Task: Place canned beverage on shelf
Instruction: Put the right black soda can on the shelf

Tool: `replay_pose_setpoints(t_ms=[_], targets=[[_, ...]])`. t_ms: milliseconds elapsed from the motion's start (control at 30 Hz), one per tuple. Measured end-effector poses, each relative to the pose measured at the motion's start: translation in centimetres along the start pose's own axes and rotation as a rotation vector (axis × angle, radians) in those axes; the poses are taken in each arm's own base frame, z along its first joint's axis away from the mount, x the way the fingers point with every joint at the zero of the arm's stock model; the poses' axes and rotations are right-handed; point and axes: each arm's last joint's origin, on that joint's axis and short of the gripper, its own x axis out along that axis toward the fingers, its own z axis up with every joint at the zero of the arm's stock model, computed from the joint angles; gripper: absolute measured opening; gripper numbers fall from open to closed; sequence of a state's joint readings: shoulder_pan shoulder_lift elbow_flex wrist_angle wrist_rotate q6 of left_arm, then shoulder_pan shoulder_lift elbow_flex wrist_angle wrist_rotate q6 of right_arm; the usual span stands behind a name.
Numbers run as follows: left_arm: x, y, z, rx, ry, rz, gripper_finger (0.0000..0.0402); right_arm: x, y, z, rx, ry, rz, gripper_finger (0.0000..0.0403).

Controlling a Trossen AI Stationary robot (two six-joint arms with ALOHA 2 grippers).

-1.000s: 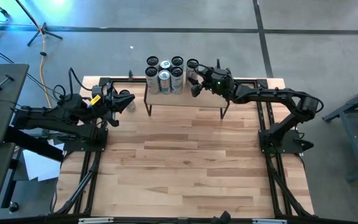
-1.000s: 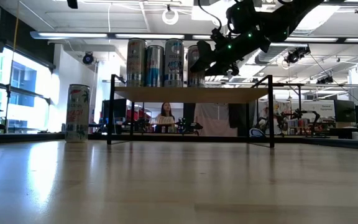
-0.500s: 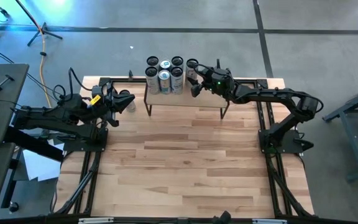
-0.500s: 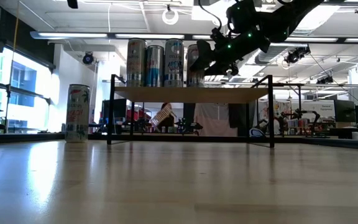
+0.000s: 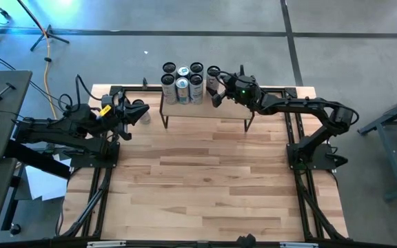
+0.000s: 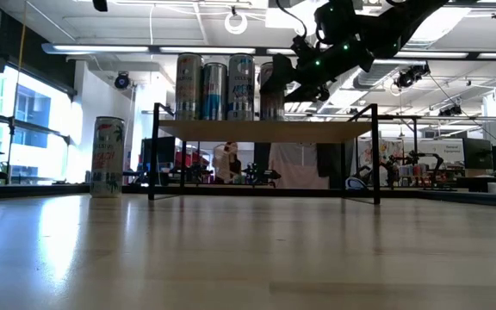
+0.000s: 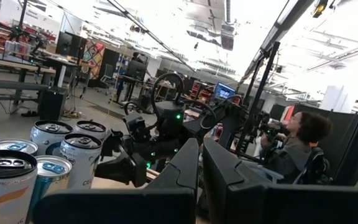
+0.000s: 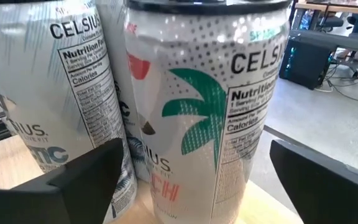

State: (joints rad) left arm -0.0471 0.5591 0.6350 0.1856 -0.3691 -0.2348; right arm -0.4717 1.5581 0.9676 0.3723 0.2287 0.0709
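Right claw (image 5: pixel 214 88) sits at the far right end of the can cluster on the shelf (image 5: pixel 212 110), its two fingers (image 8: pixel 73 180) spread wide on either side of a white Celsius can (image 8: pixel 210 112) with a green palm print. Neither finger appears to press the can's wall in the right wrist view, so the can stands on its own on the shelf board, upright, just beside the other cans (image 5: pixel 182 83). From the low view the right claw (image 6: pixel 287 77) hangs at can height above the board, with the newest can (image 6: pixel 271 90) partly hidden behind it and three more cans (image 6: pixel 215 86) in a row to its left. One further can (image 6: pixel 108 157) stands alone on the table (image 6: pixel 248 258), left of the shelf and well apart from it. Left claw (image 5: pixel 138 110) rests with its fingers (image 7: pixel 185 168) pressed together and nothing between them, over the far left part of the table near the shelf's left end. A person (image 7: pixel 297 146) sits in the room beyond the table.
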Motion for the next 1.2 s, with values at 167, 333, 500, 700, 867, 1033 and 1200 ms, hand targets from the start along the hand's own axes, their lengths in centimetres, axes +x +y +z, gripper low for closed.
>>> replay_pose_setpoints(t_ms=[167, 333, 500, 700, 867, 1033, 1200], targets=[[0.0, 0.0, 0.0, 0.0, -0.002, 0.0, 0.0, 0.0, 0.0, 0.0, -0.033, 0.0, 0.0, 0.0392], [0.0, 0.0, 0.0, 0.0, -0.002, 0.0, 0.0, -0.7, -0.1, 0.6, -0.053, -0.001, 0.001, 0.0392], [0.0, 0.0, 0.0, 0.0, -0.002, 0.0, 0.0, -1.6, -0.3, 1.4, -0.097, -0.003, 0.0, 0.0392], [0.0, 0.0, 0.0, 0.0, -0.002, 0.0, 0.0, -3.0, -0.5, 1.9, -0.108, 0.047, -0.001, 0.0392], [0.0, 0.0, 0.0, 0.0, -0.002, 0.0, 0.0, -4.2, -0.7, 2.0, -0.114, 0.11, 0.001, 0.0392], [0.0, 0.0, 0.0, 0.0, -0.002, 0.0, 0.0, -5.6, -0.3, 2.4, -0.107, 0.133, 0.022, 0.0392], [0.0, 0.0, 0.0, -0.001, 0.002, -0.018, 0.0, -7.2, 1.1, 3.1, -0.033, 0.117, 0.074, 0.0392]])
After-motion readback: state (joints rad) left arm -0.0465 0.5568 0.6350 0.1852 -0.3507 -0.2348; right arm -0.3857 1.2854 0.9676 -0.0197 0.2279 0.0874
